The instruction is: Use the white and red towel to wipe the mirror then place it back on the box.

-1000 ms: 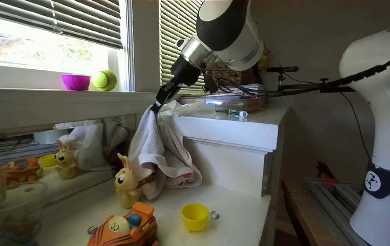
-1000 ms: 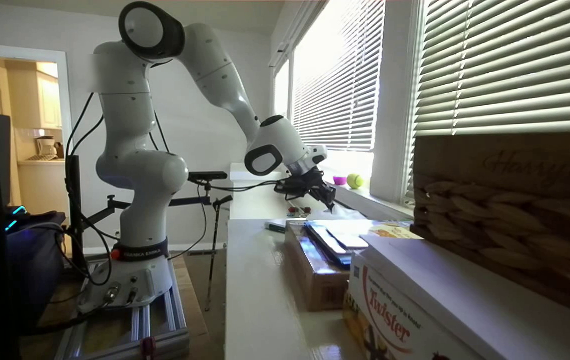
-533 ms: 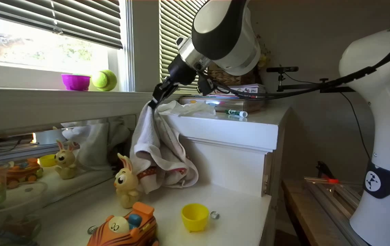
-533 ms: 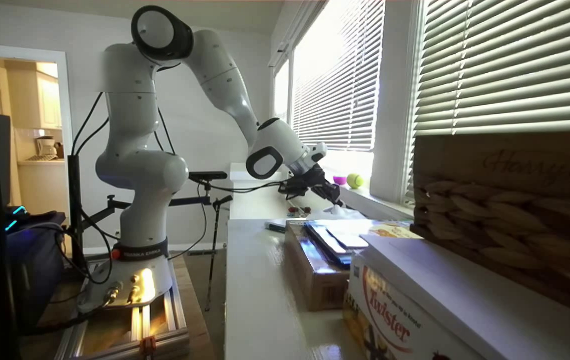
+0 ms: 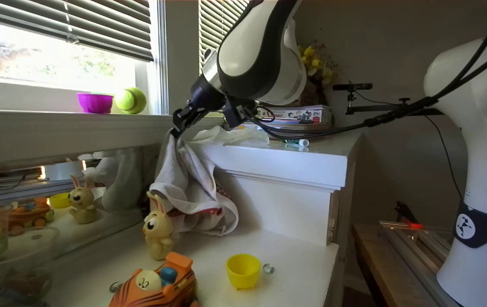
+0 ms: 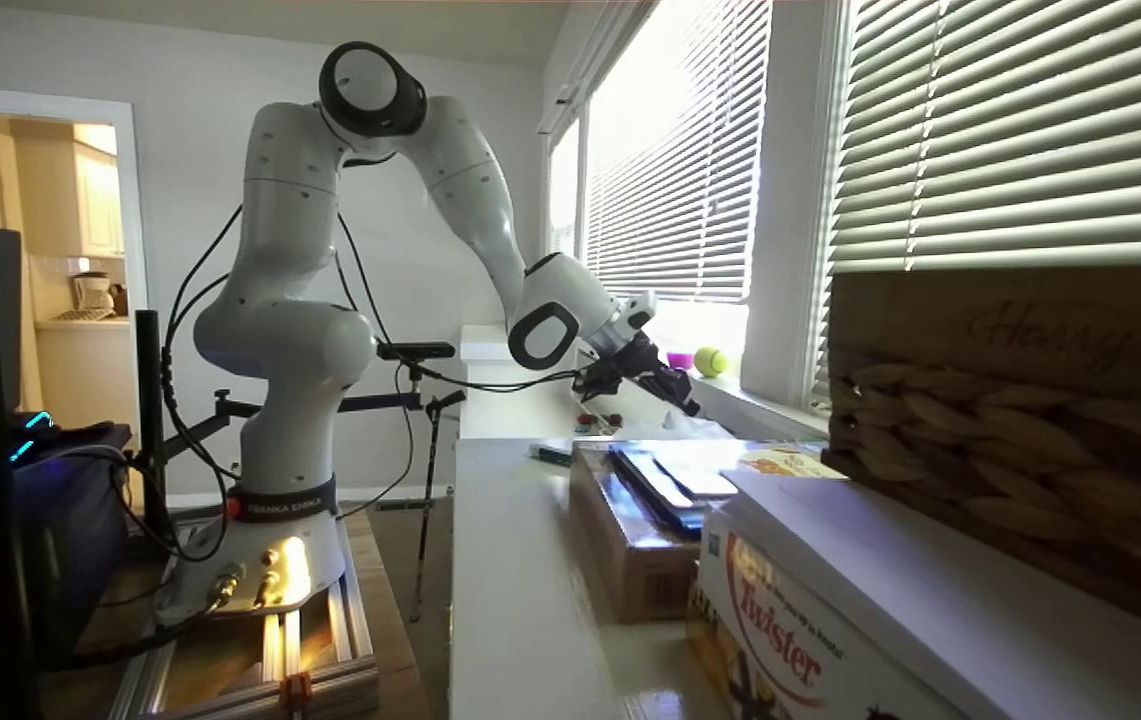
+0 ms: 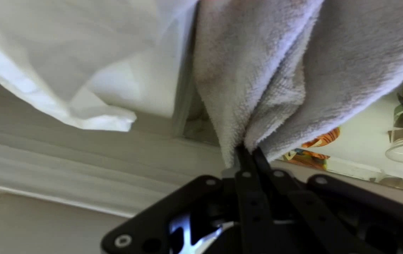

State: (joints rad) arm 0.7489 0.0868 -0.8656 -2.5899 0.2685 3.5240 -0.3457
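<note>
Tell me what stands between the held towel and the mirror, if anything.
Low down, perhaps the rabbit toy: in an exterior view it partly hides the white and red towel; touching or not is unclear. Higher up, nothing visible stands between the towel, pinched in the gripper, and the mirror.

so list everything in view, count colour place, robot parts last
white and red towel: 1, white and red, held in gripper
mirror: 1, silvery, below windowsill
cardboard box: 1, brown, counter
Twister box: 1, white, counter
blinds: 2+, pale, above windowsill
basket: 1, brown, near blinds
flowers: several, yellow, above counter
crumpled sheet: 1, white, counter
marker: 1, green and white, counter
tennis ball: 1, yellow-green, windowsill
bowl: 1, purple, windowsill
rabbit toy: 1, cream, shelf
toy car: 1, orange, shelf
cup: 1, yellow, shelf
discs: 2, clear, shelf
container: 1, clear, shelf
robot arm: 1, mostly white, beside counter
gripper: 1, black, robot arm's end
</note>
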